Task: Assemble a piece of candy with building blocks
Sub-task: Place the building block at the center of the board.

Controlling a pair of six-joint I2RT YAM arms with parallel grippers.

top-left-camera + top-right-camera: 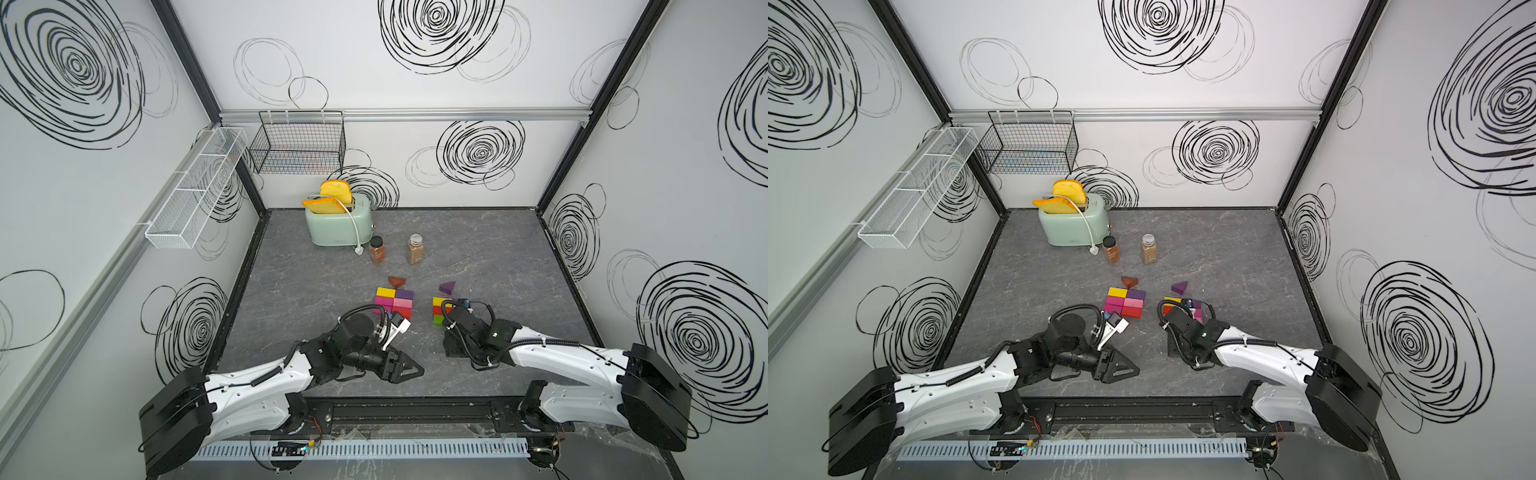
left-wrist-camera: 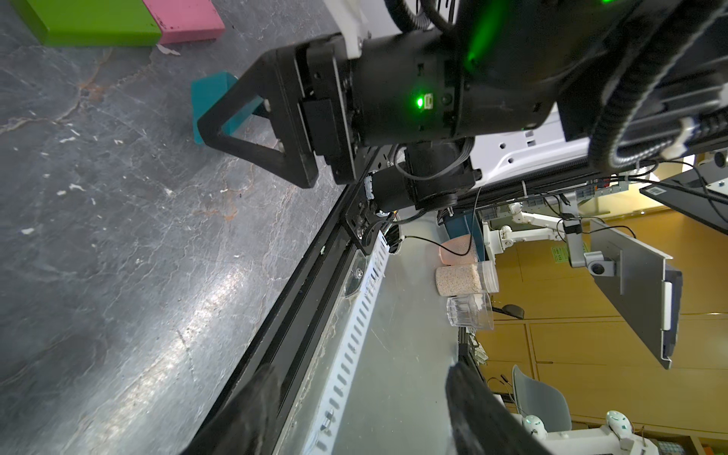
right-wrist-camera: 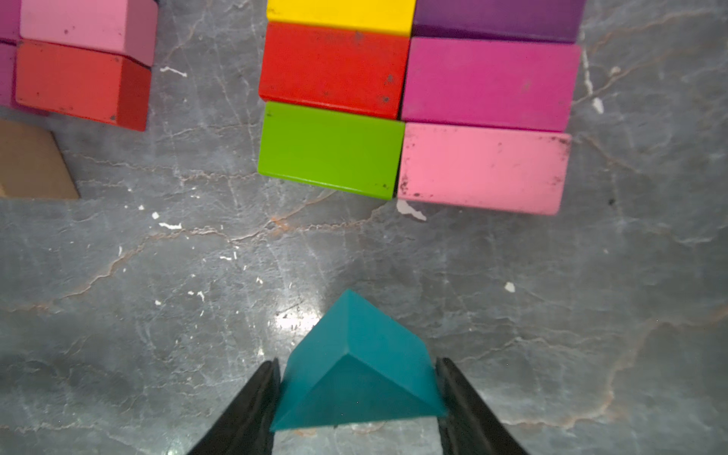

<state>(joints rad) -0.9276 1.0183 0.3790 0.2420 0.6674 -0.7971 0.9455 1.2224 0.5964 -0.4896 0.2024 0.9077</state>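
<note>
My right gripper [image 3: 356,394] is shut on a teal wedge [image 3: 354,354], low over the tabletop, just in front of a two-column group of building blocks: green [image 3: 329,147], pink [image 3: 482,169], red [image 3: 333,67], magenta [image 3: 488,80], yellow and purple. That group [image 1: 440,309] is partly hidden under the right wrist in both top views. A second group [image 1: 392,301] lies to its left. Behind them lie a brown wedge [image 1: 397,281] and a purple wedge [image 1: 447,286]. My left gripper [image 1: 417,370] is open and empty near the front edge, pointing right.
A mint toaster [image 1: 336,226] with bread slices stands at the back left, with two spice jars [image 1: 377,249] [image 1: 415,249] in front of it. A tan wedge [image 3: 31,165] lies beside the left group. Wire baskets [image 1: 297,143] hang on the walls. A black rail [image 1: 407,409] runs along the front.
</note>
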